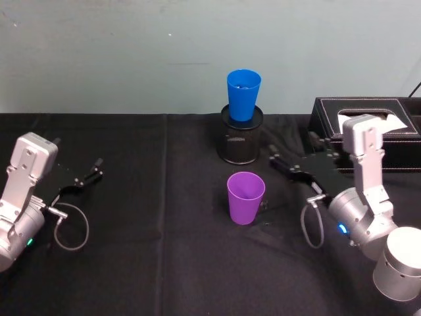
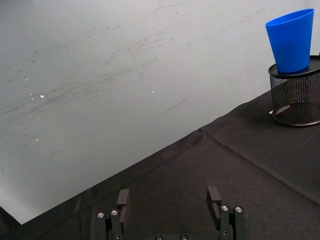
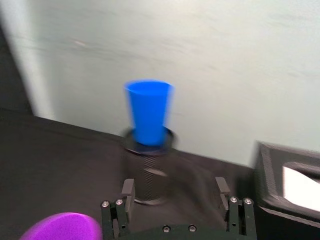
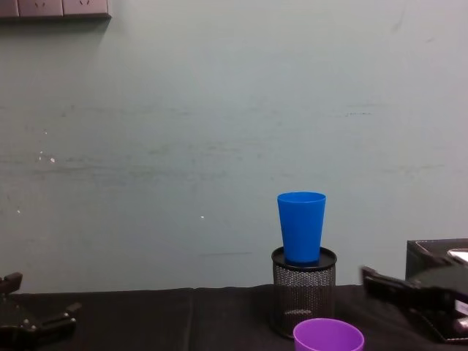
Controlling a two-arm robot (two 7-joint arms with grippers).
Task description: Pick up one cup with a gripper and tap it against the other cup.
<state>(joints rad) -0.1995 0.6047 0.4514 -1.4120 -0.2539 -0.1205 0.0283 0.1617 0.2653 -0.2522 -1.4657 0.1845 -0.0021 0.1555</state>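
Observation:
The purple cup (image 1: 245,197) stands upright on the black cloth at the middle, and its rim also shows in the right wrist view (image 3: 60,227) and the chest view (image 4: 328,336). Behind it the blue cup (image 1: 243,94) (image 4: 301,227) sits upright in the top of a black mesh holder (image 1: 241,138). My right gripper (image 1: 290,146) (image 3: 175,186) hovers to the right of the purple cup, apart from it, open and holding nothing. It points toward the holder. My left gripper (image 1: 79,155) (image 2: 168,196) rests open at the far left.
A black tissue box (image 1: 368,131) stands at the back right, close behind the right arm. The pale wall (image 1: 131,52) runs right behind the holder. Black cloth (image 1: 164,263) covers the table between the arms and in front of the purple cup.

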